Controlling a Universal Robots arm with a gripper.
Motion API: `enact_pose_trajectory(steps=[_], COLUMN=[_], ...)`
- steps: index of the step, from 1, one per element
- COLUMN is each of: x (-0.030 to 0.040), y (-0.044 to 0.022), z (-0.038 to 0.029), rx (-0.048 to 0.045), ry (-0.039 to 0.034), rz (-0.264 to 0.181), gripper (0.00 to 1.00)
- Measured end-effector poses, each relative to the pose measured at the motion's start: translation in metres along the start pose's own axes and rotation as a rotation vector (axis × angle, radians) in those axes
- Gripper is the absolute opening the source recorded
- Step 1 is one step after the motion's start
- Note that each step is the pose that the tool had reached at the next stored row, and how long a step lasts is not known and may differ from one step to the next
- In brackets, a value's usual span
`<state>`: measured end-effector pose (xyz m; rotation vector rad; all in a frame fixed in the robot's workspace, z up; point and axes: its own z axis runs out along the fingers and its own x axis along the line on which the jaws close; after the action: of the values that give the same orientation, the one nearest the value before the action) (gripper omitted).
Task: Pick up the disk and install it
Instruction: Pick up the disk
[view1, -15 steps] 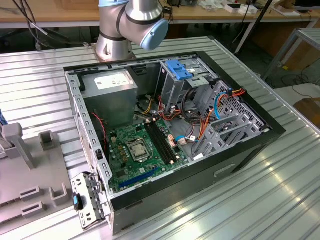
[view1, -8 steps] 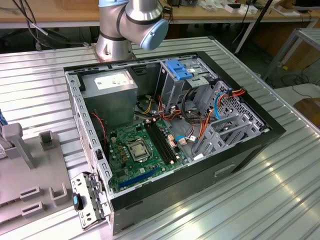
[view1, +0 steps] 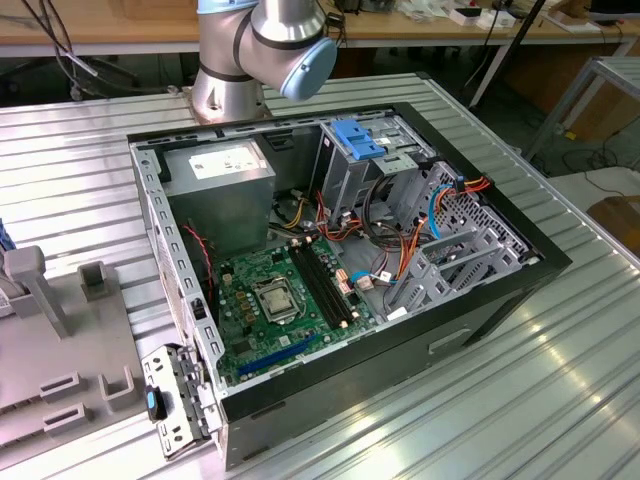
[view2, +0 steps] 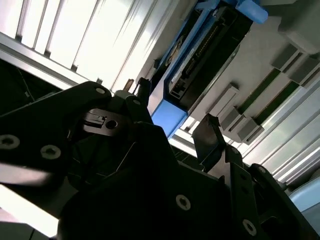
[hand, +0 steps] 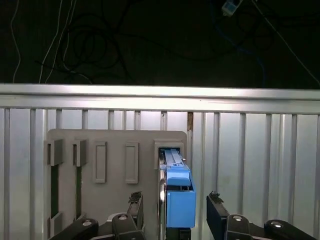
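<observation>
The disk (hand: 178, 196) is a dark drive in a bright blue carrier frame. It stands on edge in a slot of the grey holder plate (hand: 115, 145), its blue end towards the camera. In the second wrist view the disk (view2: 200, 55) shows its dark connector edge and blue end tab. My gripper (hand: 176, 212) is open, with one black finger (hand: 135, 207) on each side of the disk and a small gap on both sides. The second wrist view has the gripper (view2: 175, 112) astride the blue end in the same way.
The open computer case (view1: 500, 300) lies on the ribbed metal table (view1: 560, 390), with a green motherboard (view1: 270, 305), a grey power supply box (view1: 220, 180) and a light-blue bracket (view1: 355, 138) on the drive cage. The grey holder plate (view1: 60, 350) lies at the exterior view's left.
</observation>
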<state>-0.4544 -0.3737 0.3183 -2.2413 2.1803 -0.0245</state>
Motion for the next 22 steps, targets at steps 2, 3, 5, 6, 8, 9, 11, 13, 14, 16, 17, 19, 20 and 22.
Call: enact_pose_trajectory(steps=[2, 3, 5, 6, 8, 9, 11, 13, 14, 16, 17, 19, 20, 22], x=[0.0001, 0.0, 0.0, 0.0, 0.0001, 0.0, 0.0, 0.0, 0.0, 0.0001, 0.0002, 0.0003, 0.0002, 0.0002], y=[0.0, 0.0001, 0.0001, 0.0001, 0.0001, 0.0001, 0.0001, 0.0001, 0.0001, 0.0003, 0.0003, 0.0004, 0.0004, 0.0004], z=[0.004, 0.0065, 0.0072, 0.0072, 0.0074, 0.0074, 0.0074, 0.0075, 0.0076, 0.008, 0.008, 0.0082, 0.0082, 0.0083], rx=[0.0002, 0.0003, 0.0, 0.0, 0.0002, 0.0002, 0.0002, 0.0002, 0.0002, 0.0006, 0.0003, 0.0001, 0.0002, 0.0002], ry=[-0.0001, -0.0004, -0.0003, -0.0003, -0.0004, -0.0004, -0.0003, -0.0004, -0.0004, -0.0005, -0.0004, -0.0003, -0.0004, -0.0004], rz=[-0.002, -0.002, -0.002, -0.002, -0.002, -0.002, -0.002, -0.002, -0.002, -0.002, -0.002, -0.002, -0.002, -0.002], gripper=[0.62, 0.62, 0.62, 0.62, 0.62, 0.62, 0.62, 0.6, 0.53, 0.53, 0.53, 0.53, 0.53, 0.53])
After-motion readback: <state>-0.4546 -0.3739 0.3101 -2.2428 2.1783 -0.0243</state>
